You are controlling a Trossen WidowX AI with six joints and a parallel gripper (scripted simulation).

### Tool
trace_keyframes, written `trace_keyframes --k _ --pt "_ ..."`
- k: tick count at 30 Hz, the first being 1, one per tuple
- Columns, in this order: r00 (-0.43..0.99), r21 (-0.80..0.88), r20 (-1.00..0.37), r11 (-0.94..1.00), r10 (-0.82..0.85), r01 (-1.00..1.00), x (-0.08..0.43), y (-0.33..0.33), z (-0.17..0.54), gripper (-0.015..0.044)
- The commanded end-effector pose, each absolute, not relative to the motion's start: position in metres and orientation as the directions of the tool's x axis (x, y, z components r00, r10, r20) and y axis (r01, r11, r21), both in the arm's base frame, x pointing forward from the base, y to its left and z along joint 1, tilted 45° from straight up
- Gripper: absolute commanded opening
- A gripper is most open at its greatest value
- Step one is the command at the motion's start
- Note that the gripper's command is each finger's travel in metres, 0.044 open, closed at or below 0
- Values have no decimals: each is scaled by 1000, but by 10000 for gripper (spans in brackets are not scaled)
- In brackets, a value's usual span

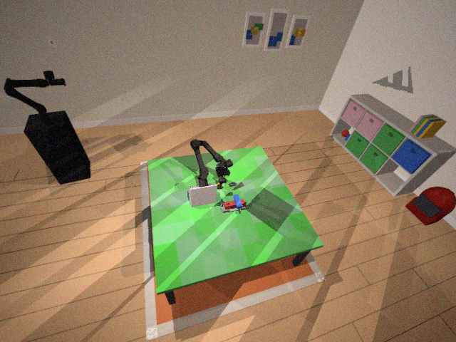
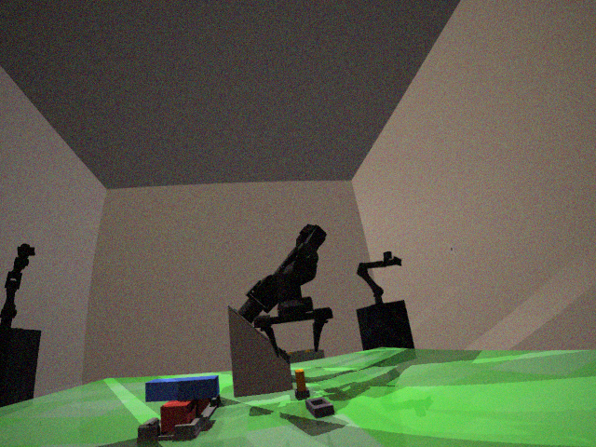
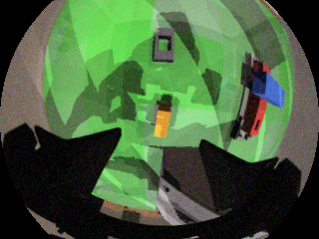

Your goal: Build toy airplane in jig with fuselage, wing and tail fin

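The red fuselage [image 1: 229, 205] [image 2: 174, 416] [image 3: 254, 117] lies in the grey cradle [image 1: 234, 210] [image 2: 188, 429] [image 3: 242, 111]. The blue wing [image 1: 237, 201] [image 2: 182, 388] [image 3: 271, 91] lies across its top; its tab is hidden. A dark socket shows open near one end of the fuselage in the wrist view. The orange tail fin [image 1: 219, 185] [image 2: 300, 379] [image 3: 161, 125] stands upright in a small dark holder [image 2: 302, 394], apart from the fuselage. My gripper [image 2: 302, 354] [image 3: 161, 138] is open and empty above the fin, which shows between the fingertips in the wrist view.
An empty grey holder [image 1: 232, 184] [image 2: 321, 412] [image 3: 163, 57] lies near the fin. A pale upright panel [image 1: 203, 195] [image 2: 257, 360] [image 3: 184, 166] stands beside the fin, between the arm's base and the cradle. Other arms on black pedestals stand away from the table.
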State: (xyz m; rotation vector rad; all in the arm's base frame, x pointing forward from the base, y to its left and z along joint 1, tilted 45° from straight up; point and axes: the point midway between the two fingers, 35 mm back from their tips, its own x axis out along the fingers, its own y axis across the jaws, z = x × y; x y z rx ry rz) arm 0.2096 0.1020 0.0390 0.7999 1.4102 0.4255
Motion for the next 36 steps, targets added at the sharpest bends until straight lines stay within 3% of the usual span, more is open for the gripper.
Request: trace_keyframes --k 1,36 --pt "149 710 -704 676 695 199 210 107 33 440" --pt "147 710 -703 675 696 200 219 148 -9 440"
